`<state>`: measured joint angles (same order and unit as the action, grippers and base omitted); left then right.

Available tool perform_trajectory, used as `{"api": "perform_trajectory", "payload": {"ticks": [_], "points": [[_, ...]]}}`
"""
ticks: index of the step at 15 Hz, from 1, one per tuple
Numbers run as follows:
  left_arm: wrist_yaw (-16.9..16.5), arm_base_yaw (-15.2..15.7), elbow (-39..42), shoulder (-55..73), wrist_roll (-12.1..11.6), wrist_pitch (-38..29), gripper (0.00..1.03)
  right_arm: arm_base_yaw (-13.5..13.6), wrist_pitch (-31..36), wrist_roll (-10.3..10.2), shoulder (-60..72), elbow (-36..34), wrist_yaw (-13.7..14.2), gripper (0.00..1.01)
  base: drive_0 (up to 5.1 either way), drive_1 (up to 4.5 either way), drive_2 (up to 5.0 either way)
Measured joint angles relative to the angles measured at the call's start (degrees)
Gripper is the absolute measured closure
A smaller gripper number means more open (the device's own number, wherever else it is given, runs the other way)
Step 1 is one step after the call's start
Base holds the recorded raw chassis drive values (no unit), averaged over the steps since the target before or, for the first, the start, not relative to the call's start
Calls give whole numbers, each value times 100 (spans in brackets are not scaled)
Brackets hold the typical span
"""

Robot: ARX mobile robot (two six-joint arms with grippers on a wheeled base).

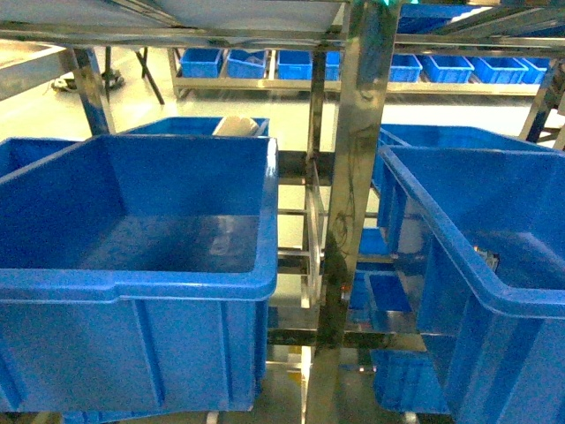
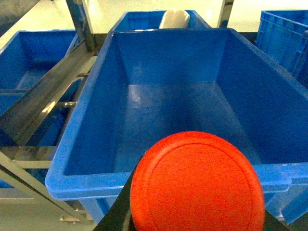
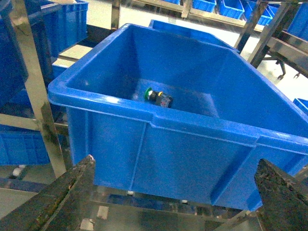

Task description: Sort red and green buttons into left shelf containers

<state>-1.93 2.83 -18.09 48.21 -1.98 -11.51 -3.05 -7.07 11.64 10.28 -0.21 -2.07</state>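
A red button (image 2: 197,183) fills the bottom of the left wrist view, its round cap facing the camera. My left gripper (image 2: 197,219) is shut on it, with dark fingers (image 2: 120,207) showing beside the cap, just in front of a large empty blue container (image 2: 168,57). That same container (image 1: 132,284) stands at the left in the head view. In the right wrist view a green-capped button (image 3: 158,96) lies on its side inside another large blue container (image 3: 192,159). My right gripper (image 3: 175,192) is open below that container's front wall, holding nothing. Neither gripper shows in the head view.
A shiny steel shelf post (image 1: 357,177) stands between the two big bins. A further blue bin with a white object (image 1: 237,126) sits behind the left one. Small blue bins (image 1: 441,68) line a far shelf. More bins sit on the level below.
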Motion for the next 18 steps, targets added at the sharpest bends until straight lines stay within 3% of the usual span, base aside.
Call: {"api": "perform_trajectory", "payload": {"ticks": [2, 6, 9, 13, 16, 18], "points": [[-20, -120, -160, 383, 2, -245, 79, 0, 0, 2, 11, 0, -2, 3, 0, 0, 0], [-216, -188, -1462, 1915, -46, -520, 79, 0, -2, 2, 7, 0, -2, 3, 0, 0, 0], [-254, -225, -1871, 2605, -210, -52, 79, 0, -2, 2, 7, 0, -2, 3, 0, 0, 0], [-55, -638, -2688, 3617, -520, 433, 79, 0, -2, 2, 7, 0, -2, 3, 0, 0, 0], [98, -787, -3362, 4465, -557, 754, 79, 0, -2, 0, 7, 0, -2, 3, 0, 0, 0], [109, -702, -3698, 5034, -457, 920, 79, 0, -4, 2, 7, 0, -2, 3, 0, 0, 0]]}}
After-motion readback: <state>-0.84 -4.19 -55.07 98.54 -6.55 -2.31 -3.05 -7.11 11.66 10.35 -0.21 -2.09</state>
